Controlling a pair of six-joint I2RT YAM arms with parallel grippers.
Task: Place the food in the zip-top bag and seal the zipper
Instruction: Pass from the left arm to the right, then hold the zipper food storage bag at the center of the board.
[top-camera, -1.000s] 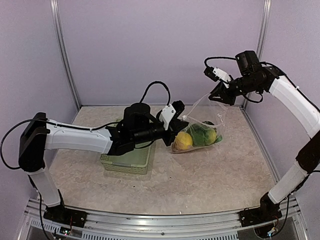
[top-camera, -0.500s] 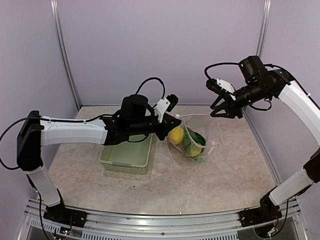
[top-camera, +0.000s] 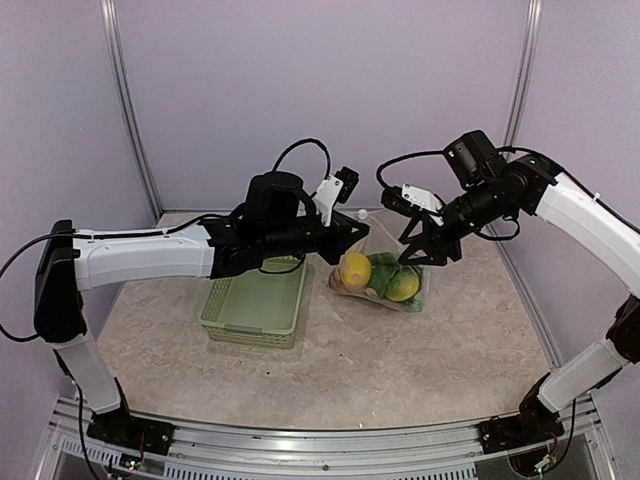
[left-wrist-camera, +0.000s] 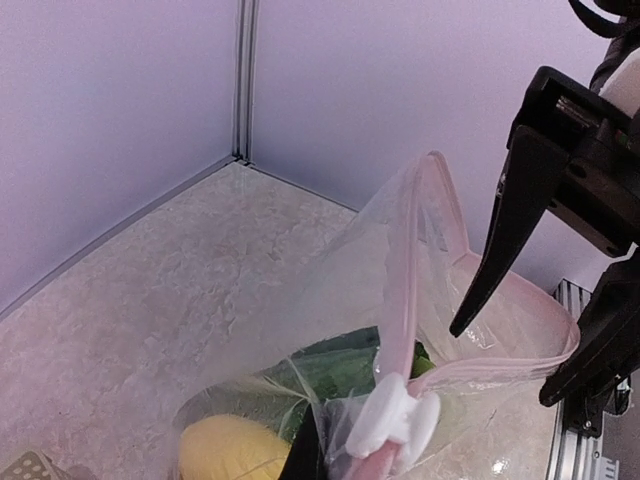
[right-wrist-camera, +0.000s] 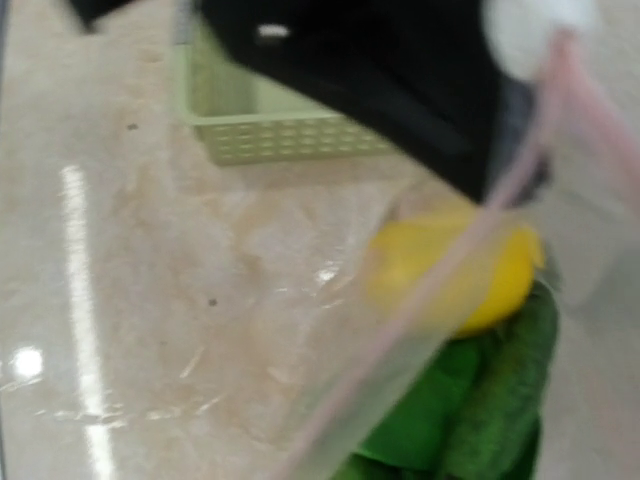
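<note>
The clear zip-top bag hangs from my left gripper, which is shut on its mouth edge beside a white slider. The bag's bottom rests on the table. Inside lies the food: a yellow lemon, green pieces and a second lemon. The pale pink zipper loops upward with the mouth gaping. My right gripper is open, with its black fingers spread over the mouth's right side. The blurred right wrist view shows the bag, a lemon and green pieces, but not its own fingers.
A pale green slatted basket stands left of the bag under my left forearm. Purple walls enclose the back and sides, with a metal post at the back right corner. The marble tabletop lies in front of the bag.
My right gripper let go of the bag's upper corner, opened, and came down and left to the bag's mouth. The left gripper raised its held edge; the bag swung and settled.
</note>
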